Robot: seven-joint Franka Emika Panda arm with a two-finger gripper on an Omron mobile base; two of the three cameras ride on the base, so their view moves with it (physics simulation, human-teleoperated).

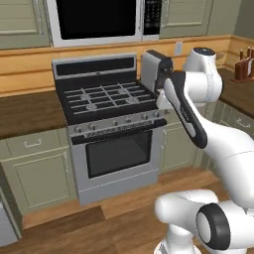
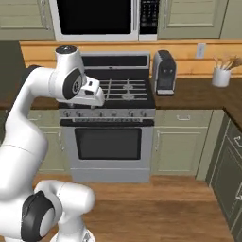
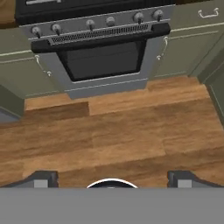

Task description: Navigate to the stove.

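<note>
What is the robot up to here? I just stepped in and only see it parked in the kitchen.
Nothing is being handled. The mobile arm faces the stove, which sits straight ahead across a strip of wood floor, under the microwave. The gripper is open and empty, pointing down toward the floor and the oven door. A coffee machine stands on the counter right of the stove. The drive to the stove is still under way.

No text can be read — not even on the stove [image 1: 106, 111].
</note>
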